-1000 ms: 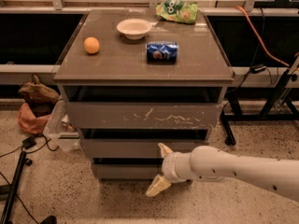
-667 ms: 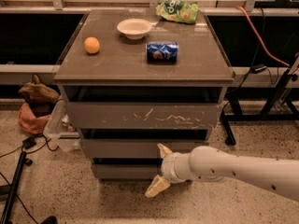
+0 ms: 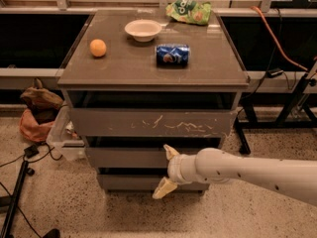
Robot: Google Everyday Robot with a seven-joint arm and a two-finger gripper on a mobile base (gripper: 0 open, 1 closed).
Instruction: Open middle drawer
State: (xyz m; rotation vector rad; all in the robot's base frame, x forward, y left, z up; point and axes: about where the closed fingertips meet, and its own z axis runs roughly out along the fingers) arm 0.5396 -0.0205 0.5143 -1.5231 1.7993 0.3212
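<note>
Still pre-pull: gripper (image 3: pixel 161 171) spread open, released, holding nothing, at front of middle drawer (image 3: pixel 124 157), which looks shut.
Vs. 1 s ago the arm has crept slightly up and left; upper finger (image 3: pixel 171 152) now lies over the drawer front, lower finger (image 3: pixel 162 188) over the bottom drawer (image 3: pixel 129 181). Contact w/ an edge unclear, prob. not hooked yet. Cabinet top (image 3: pixel 124 68): orange (image 3: pixel 98 47), bowl (image 3: pixel 143 29), blue can (image 3: pixel 172 54) on its side, green bag (image 3: pixel 189 10) at back. Speckled floor (image 3: pixel 99 212), cables at left.

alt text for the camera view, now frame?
The robot's gripper, open, sits at the plain front of the middle drawer, below the scratched top drawer. On the cabinet top: an orange, a white bowl, a blue can, a green bag.
</note>
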